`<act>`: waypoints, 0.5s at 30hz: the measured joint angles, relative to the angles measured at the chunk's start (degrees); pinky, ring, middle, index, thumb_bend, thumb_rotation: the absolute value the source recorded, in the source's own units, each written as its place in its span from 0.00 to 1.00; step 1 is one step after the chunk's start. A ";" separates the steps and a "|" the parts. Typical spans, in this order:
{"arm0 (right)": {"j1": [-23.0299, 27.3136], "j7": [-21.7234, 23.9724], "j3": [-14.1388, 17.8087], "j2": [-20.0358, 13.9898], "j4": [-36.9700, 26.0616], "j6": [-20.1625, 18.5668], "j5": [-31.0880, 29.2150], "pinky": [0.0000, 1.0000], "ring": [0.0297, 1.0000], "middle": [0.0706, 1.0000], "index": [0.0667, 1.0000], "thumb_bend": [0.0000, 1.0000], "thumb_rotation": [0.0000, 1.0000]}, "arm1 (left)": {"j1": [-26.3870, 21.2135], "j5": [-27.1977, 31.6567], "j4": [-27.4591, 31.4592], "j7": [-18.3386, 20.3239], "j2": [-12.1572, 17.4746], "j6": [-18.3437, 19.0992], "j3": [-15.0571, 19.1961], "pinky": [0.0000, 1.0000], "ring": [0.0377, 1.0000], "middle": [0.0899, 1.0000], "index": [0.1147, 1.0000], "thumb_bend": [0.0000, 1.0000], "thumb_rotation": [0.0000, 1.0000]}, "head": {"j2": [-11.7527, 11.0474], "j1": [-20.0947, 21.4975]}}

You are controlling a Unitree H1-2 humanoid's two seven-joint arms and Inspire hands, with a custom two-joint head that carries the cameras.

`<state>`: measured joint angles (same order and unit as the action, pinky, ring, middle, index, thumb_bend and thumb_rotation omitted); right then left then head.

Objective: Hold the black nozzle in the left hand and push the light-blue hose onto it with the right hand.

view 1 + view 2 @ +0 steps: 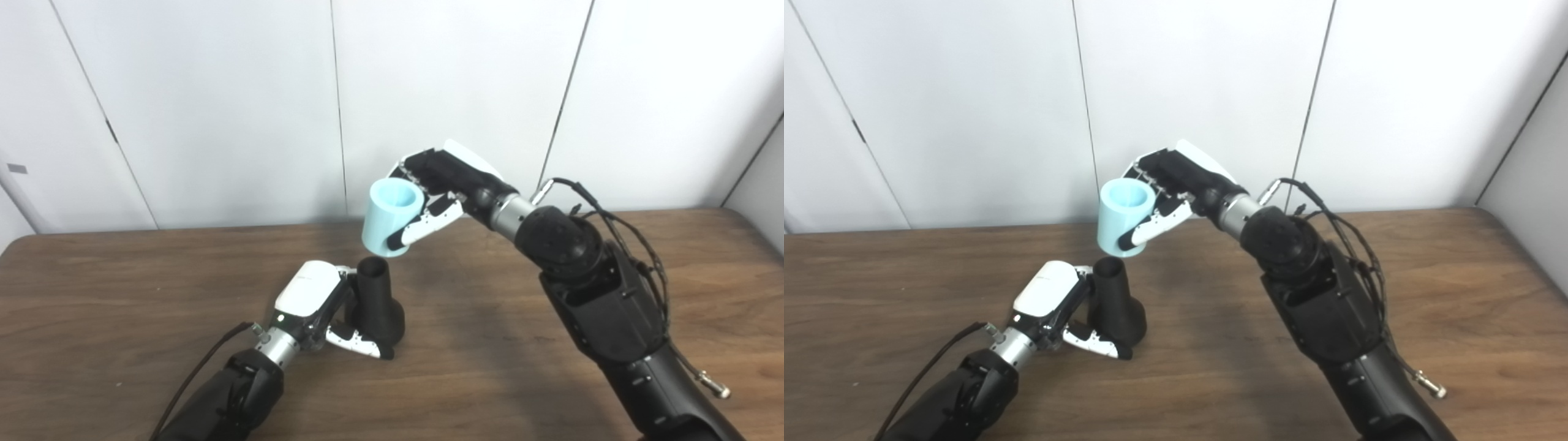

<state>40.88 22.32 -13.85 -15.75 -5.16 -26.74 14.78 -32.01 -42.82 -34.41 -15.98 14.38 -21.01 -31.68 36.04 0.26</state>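
Left eye view: head-height, looking down and forward over the table (122,288) toward the wall (214,92), arms entering at the bottom edge | right eye view: same downward angle from slightly to one side, scene shifted left | shared: both hands, most of the tabletop, the panelled wall, at close range.

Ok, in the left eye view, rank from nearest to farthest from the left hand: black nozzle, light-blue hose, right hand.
1. Black nozzle: in the left hand, standing on the table.
2. Light-blue hose: above the nozzle, lifted, not yet on it.
3. Right hand: gripping the hose from its right, far side.
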 measured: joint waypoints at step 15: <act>0.33 2.46 -3.18 -0.13 0.46 2.52 0.50 0.44 0.48 0.49 0.42 0.53 0.00 | 0.10 0.30 0.31 0.01 -0.70 1.31 0.13 0.52 0.56 0.41 0.43 0.53 0.00 | 0.88 -1.49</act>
<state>41.21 24.78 -17.03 -15.88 -4.70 -24.21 15.28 -31.91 -42.52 -34.10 -15.97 13.68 -19.71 -31.55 36.91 -1.23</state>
